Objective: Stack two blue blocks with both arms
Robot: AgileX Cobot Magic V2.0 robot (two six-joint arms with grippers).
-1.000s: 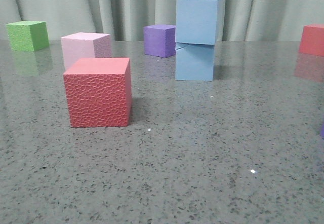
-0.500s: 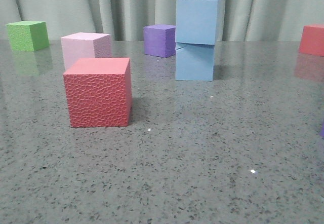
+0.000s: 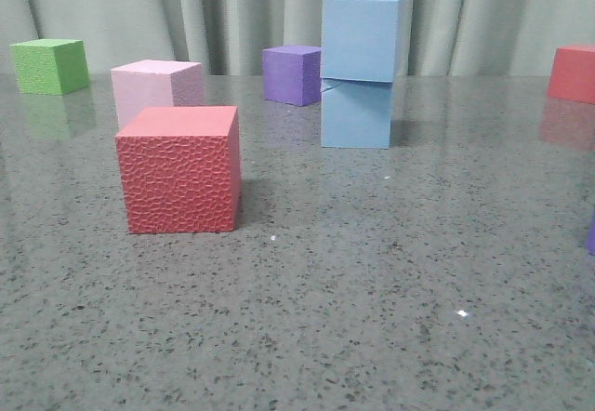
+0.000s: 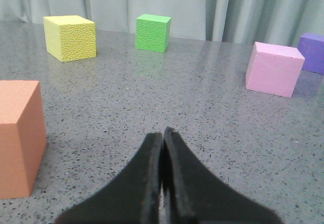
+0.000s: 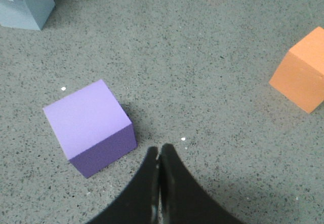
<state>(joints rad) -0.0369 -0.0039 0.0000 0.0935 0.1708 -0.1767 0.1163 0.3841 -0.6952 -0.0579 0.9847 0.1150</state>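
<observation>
Front view shows the speckled grey worktop [image 3: 372, 337] bare in the foreground, then a rough red cube [image 3: 181, 169], a pink cube [image 3: 153, 90] just behind it, and further back the two blue blocks [image 3: 361, 72], one sitting on the other, with a dark purple cube [image 3: 292, 73] just beside them on the left and a green cube [image 3: 50, 65] far off to the left by the curtain. The upper blue block sits a touch askew, with a thin wedge of shadow showing at the seam on its left side, so I'd say the stack is made but not perfectly flush. Neither arm appears in this view. From the left wrist, the left hand [image 4: 163, 133] is closed on nothing, fingers pressed together low over the worktop, an orange cube [image 4: 17, 138] near it and a yellow cube [image 4: 70, 37] beyond. From the right wrist, the right hand [image 5: 158, 150] is likewise closed and empty, hanging just beside a lighter purple cube [image 5: 88, 125], with the base of the blue stack off in the far corner. To finish well, I'd keep both arms well clear of the tower, avoid brushing neighbouring cubes, and make any retreat slow so nothing shakes that slightly crooked top block.
</observation>
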